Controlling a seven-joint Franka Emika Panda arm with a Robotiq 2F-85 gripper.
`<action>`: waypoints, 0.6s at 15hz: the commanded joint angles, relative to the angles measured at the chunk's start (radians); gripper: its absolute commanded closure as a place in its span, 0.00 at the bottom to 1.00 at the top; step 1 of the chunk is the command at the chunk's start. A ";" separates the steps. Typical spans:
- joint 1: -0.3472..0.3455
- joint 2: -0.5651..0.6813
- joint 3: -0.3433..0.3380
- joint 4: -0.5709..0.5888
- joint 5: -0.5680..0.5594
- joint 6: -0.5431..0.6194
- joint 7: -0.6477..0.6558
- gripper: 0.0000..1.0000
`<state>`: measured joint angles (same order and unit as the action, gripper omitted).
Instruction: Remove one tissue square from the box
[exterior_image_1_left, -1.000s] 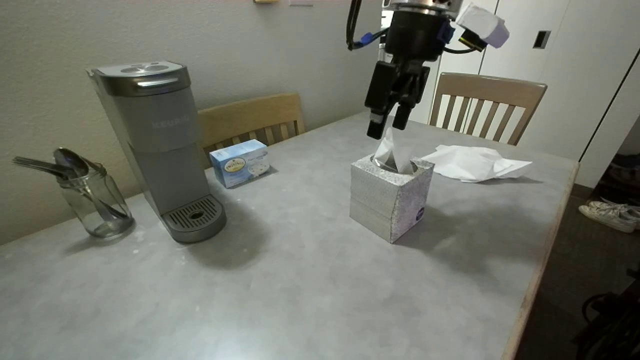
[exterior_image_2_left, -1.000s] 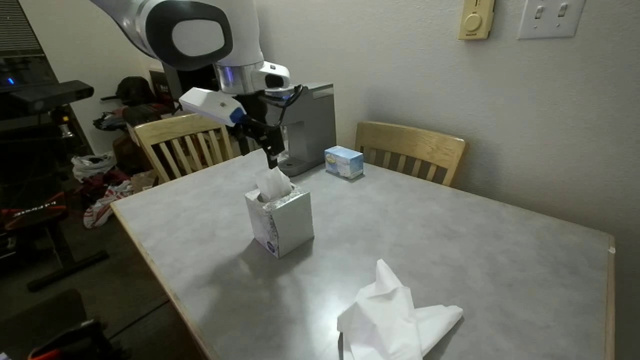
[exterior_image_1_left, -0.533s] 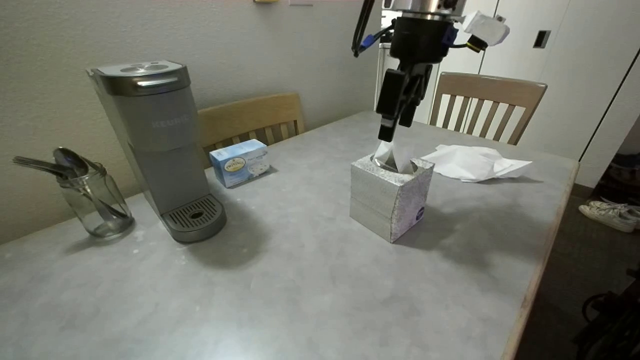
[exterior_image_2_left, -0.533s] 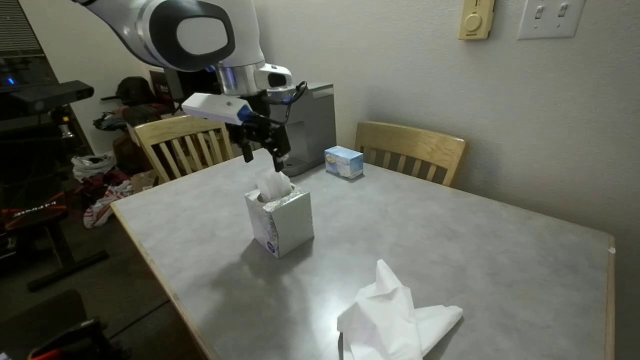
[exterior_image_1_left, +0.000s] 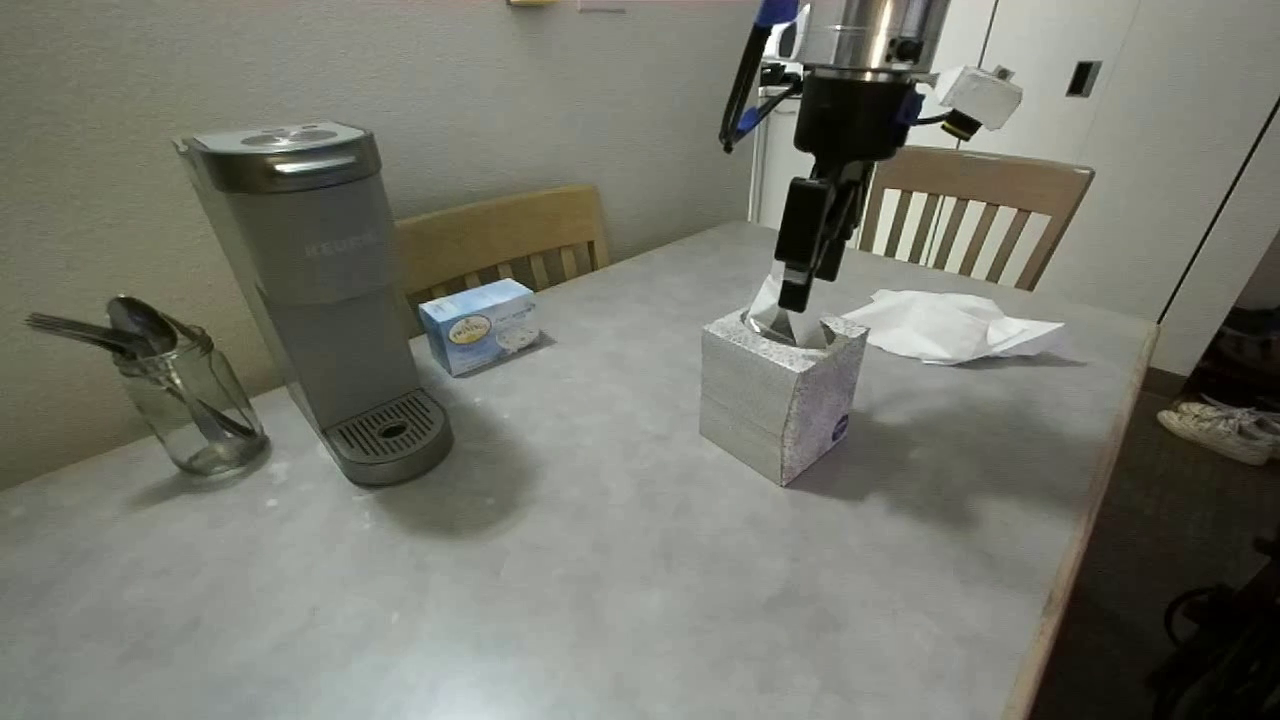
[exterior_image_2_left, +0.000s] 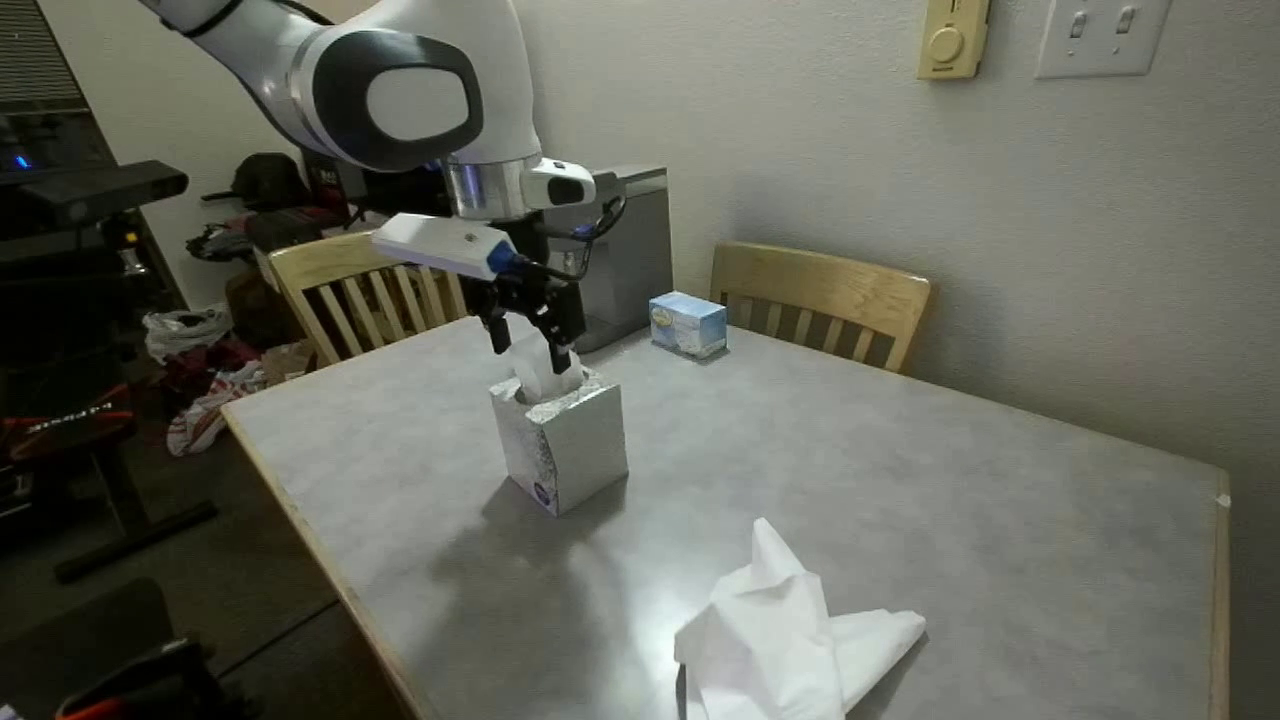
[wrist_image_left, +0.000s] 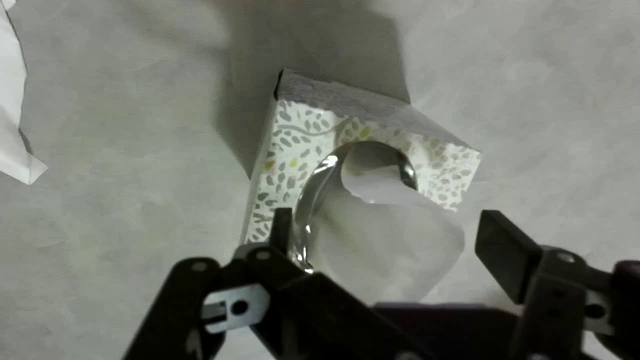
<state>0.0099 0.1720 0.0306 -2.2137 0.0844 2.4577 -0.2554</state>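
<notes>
The grey-white patterned tissue box (exterior_image_1_left: 745, 405) stands upright on the table and also shows in an exterior view (exterior_image_2_left: 590, 445) and the wrist view (wrist_image_left: 286, 170). A white tissue (wrist_image_left: 390, 235) sticks up from its round opening; it also shows in both exterior views (exterior_image_1_left: 768, 305) (exterior_image_2_left: 535, 372). My gripper (exterior_image_1_left: 812, 280) is right above the box, pointing down. In an exterior view (exterior_image_2_left: 530, 347) its fingertips are at the tissue's height. In the wrist view the gripper (wrist_image_left: 393, 242) is open, with one finger on each side of the tissue, not closed on it.
A loose white tissue (exterior_image_1_left: 950, 327) lies on the table beside the box, also in an exterior view (exterior_image_2_left: 770, 640). A grey coffee maker (exterior_image_1_left: 320, 250), a glass jar with cutlery (exterior_image_1_left: 195, 410) and a blue tea box (exterior_image_1_left: 480, 325) stand near the wall. Wooden chairs (exterior_image_2_left: 820, 300) surround the table.
My gripper has come down to the tissue and turned slightly, so both fingers now straddle it. The box, its tissue and the loose tissue have not visibly moved.
</notes>
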 joint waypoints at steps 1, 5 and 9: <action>-0.022 0.009 0.012 0.000 0.018 0.025 -0.084 0.38; -0.023 0.008 0.019 0.009 0.030 0.029 -0.136 0.66; -0.024 0.008 0.026 0.011 0.040 0.031 -0.174 0.93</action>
<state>0.0055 0.1725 0.0385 -2.2075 0.0976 2.4734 -0.3752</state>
